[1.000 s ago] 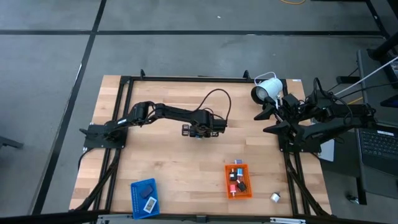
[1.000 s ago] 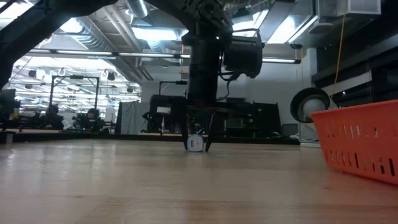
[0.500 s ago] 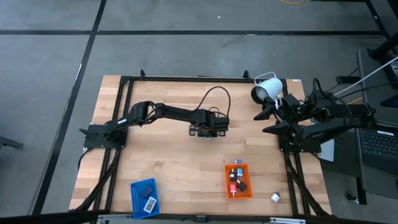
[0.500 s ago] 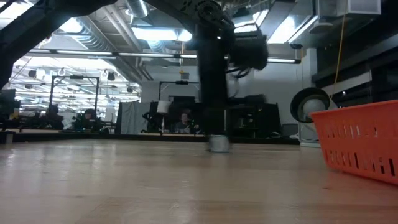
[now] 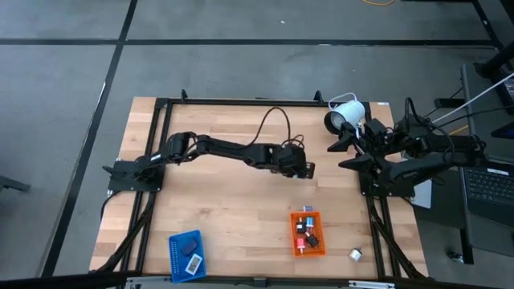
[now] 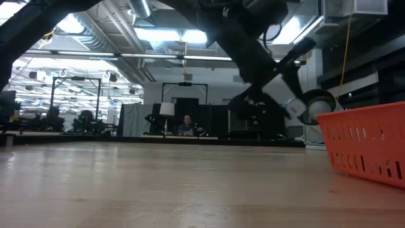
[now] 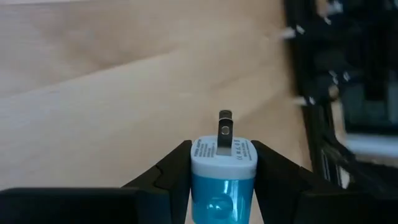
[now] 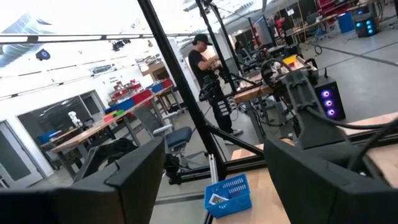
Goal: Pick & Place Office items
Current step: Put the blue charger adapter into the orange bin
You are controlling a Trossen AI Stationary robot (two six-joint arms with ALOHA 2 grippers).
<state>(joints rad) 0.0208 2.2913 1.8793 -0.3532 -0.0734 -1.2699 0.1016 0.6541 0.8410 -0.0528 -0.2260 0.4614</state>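
Tabletop (image 5: 217, 209) of pale wood, framed by a dark rail along its far edge and both sides; the broad middle stretch between the two arms is bare board, as is the near strip between the trays. Left arm reaches across the middle of the board, its left end effector (image 5: 303, 168) raised clear of the surface toward the right-hand side, well short of the right rail. Left end effector pinches a light-blue plug adapter (image 7: 222, 177) between both fingers (image 7: 173, 171), pads against its flanks. Adapter's long axis runs in line with the fingers; its white cap faces outward, metal prongs (image 7: 225, 132) pointing straight ahead, away from the wrist and toward the dark frame at the tabletop's edge. In the low view the same piece hangs tilted above the wood, near the orange tray (image 6: 367, 142), apart from it. Orange tray (image 5: 306, 233) sits near the front right, holding several small red, black and light pieces. Blue tray (image 5: 186, 254) sits at the front left with a dark-blue flat rectangle and a white one inside. One small white piece (image 5: 355, 254) lies loose on the board, right of the orange tray. Right arm is folded at the right rail beside a white round lamp (image 5: 345, 116); right end effector (image 8: 214, 180) spread, holding nothing.
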